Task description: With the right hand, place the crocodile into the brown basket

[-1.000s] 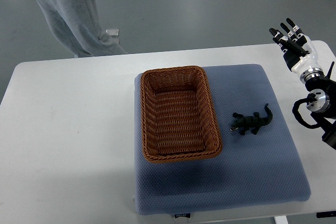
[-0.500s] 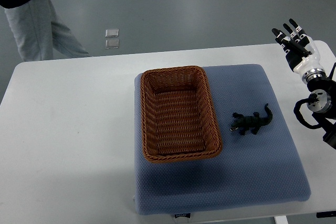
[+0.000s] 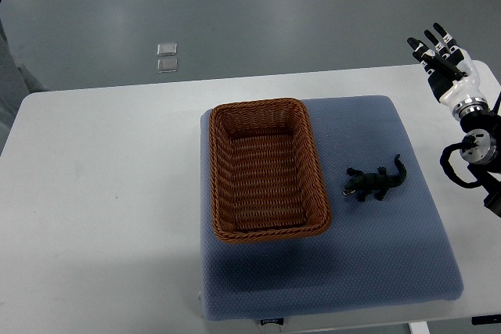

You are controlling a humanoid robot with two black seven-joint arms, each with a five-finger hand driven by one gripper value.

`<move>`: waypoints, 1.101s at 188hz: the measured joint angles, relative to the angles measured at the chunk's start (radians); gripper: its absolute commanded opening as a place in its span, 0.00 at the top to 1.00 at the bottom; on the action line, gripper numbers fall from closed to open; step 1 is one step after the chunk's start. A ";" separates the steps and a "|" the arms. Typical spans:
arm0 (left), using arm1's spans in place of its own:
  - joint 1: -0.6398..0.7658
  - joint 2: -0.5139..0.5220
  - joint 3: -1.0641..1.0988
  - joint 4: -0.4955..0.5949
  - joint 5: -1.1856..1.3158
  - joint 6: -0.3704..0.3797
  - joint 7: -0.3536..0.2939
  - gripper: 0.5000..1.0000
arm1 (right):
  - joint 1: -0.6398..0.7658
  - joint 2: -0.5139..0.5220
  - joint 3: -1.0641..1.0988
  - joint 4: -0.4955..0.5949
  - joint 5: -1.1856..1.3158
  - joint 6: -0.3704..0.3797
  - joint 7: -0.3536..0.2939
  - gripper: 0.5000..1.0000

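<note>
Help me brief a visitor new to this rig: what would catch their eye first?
The empty brown basket sits mid-frame on a blue pad on the white table. Just right of it, not touching, a small dark crocodile lies on the pad. At the far right edge the right hand hangs open, well clear of both.

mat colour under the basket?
Blue-grey, fine dotted weave; the mat shows in the top view.

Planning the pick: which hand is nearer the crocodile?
Right. The right hand is up and right of the crocodile, apart from it; the left hand is not in view.
</note>
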 measured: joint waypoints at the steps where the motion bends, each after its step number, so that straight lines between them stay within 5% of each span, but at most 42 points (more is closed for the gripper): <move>1: 0.000 0.000 0.000 0.000 0.000 0.000 0.000 0.00 | 0.000 0.000 0.000 0.000 0.000 0.000 0.000 0.14; 67: 0.000 0.000 0.000 0.000 0.000 0.000 0.000 0.00 | 0.038 -0.060 -0.024 0.022 -0.044 0.008 -0.009 0.14; 135: 0.000 0.000 0.000 0.000 0.000 0.000 0.000 0.00 | 0.050 -0.244 -0.091 0.231 -0.502 0.012 -0.009 0.14; 207: 0.000 0.000 0.000 0.000 0.000 0.000 0.000 0.00 | 0.166 -0.445 -0.211 0.426 -1.138 0.234 0.002 0.14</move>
